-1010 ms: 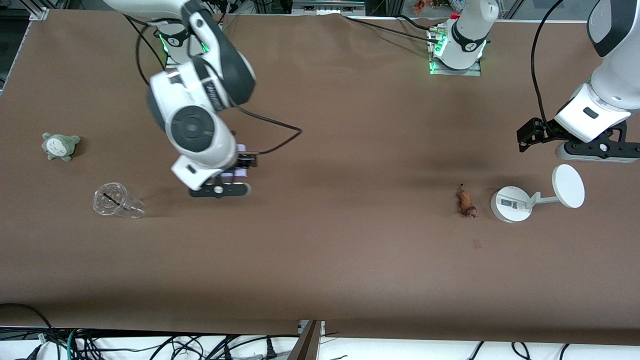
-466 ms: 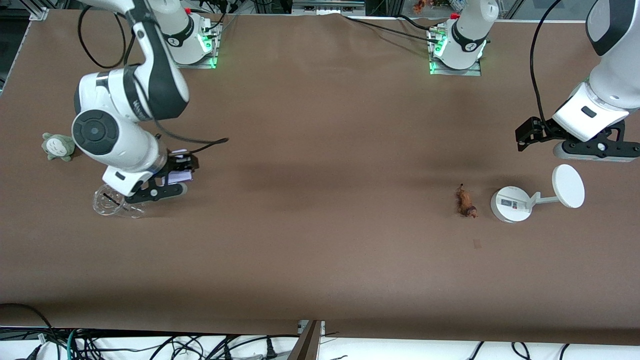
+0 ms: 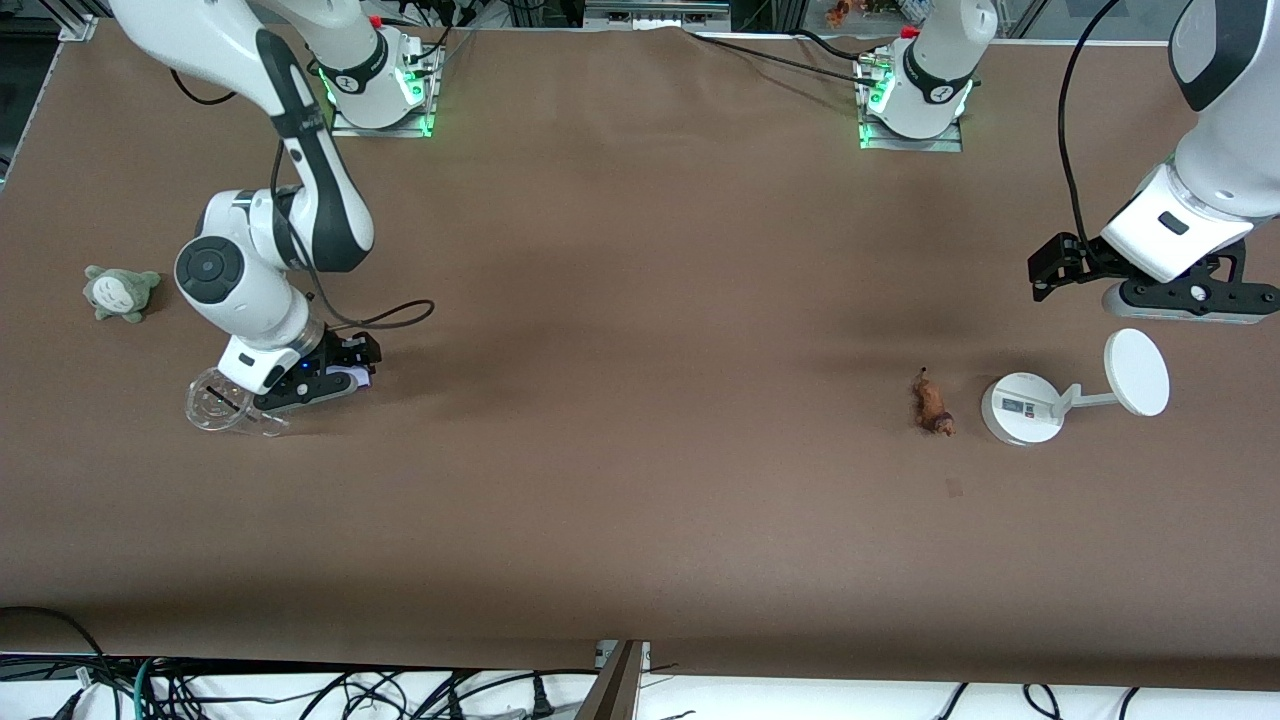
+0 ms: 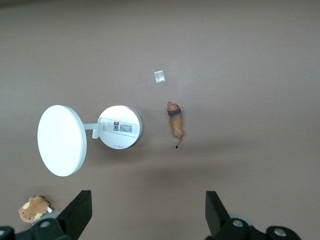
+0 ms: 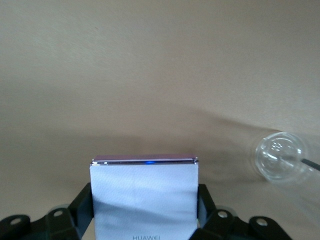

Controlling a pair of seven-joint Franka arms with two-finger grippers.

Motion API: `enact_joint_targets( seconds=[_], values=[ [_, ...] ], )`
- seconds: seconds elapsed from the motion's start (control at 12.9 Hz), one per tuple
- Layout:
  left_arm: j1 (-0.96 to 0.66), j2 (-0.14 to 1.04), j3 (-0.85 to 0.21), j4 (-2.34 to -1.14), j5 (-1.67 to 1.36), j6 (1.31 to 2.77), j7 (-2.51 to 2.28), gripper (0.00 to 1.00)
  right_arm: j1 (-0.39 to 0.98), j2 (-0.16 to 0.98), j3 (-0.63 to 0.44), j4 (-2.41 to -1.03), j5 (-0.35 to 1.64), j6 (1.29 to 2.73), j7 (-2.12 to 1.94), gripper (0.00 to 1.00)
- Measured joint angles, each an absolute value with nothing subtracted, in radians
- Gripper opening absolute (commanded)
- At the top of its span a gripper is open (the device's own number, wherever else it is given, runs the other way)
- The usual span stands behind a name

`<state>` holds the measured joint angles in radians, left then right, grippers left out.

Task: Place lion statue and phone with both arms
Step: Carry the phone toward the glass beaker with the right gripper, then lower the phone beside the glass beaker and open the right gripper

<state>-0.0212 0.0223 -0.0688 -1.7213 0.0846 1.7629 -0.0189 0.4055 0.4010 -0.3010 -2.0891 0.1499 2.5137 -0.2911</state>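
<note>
The right gripper sits low over the table toward the right arm's end, its fingers clamped on the two side edges of the phone, whose pale lavender face shows between them. A clear plastic cup lies on its side just beside this gripper, and a grey-green plush toy sits well apart, farther from the front camera.

The left gripper waits in the air with its fingers spread wide and nothing between them, over bare table near the white stand. The lion statue lies on the table just beside the stand's round base, apart from it. A round brown plush shows near the stand's disc.
</note>
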Motion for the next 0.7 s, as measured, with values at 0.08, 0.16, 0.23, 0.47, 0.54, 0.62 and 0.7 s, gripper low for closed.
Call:
enact_joint_targets(
  seconds=[0.08,0.16,0.23,0.47,0.54,0.62,0.7],
  values=[
    [-0.021,0.022,-0.069,-1.721,0.085,1.763,-0.019,1.00,0.391,0.428,-0.302,-2.089,0.220,2.546,-0.368,0.00],
    [-0.021,0.022,-0.069,-1.721,0.085,1.763,-0.019,1.00,0.377,0.454,-0.303,-2.088,0.291,2.568,-0.440,0.00],
    [-0.021,0.022,-0.069,-1.721,0.085,1.763,-0.019,1.00,0.364,0.478,-0.303,-2.086,0.357,2.581,-0.504,0.00],
    [-0.023,0.022,-0.069,-1.721,0.085,1.763,-0.019,1.00,0.354,0.531,-0.301,-2.071,0.452,2.606,-0.575,0.00],
    [-0.024,0.022,-0.069,-1.721,0.085,1.763,-0.019,1.00,0.356,0.541,-0.297,-2.068,0.456,2.617,-0.575,0.00],
    [-0.024,0.022,-0.070,-1.721,0.085,1.763,-0.019,1.00,0.358,0.549,-0.295,-2.067,0.458,2.631,-0.575,0.00],
    [-0.024,0.022,-0.069,-1.721,0.085,1.763,-0.019,1.00,0.358,0.555,-0.293,-2.067,0.460,2.642,-0.575,0.04]
  ],
)
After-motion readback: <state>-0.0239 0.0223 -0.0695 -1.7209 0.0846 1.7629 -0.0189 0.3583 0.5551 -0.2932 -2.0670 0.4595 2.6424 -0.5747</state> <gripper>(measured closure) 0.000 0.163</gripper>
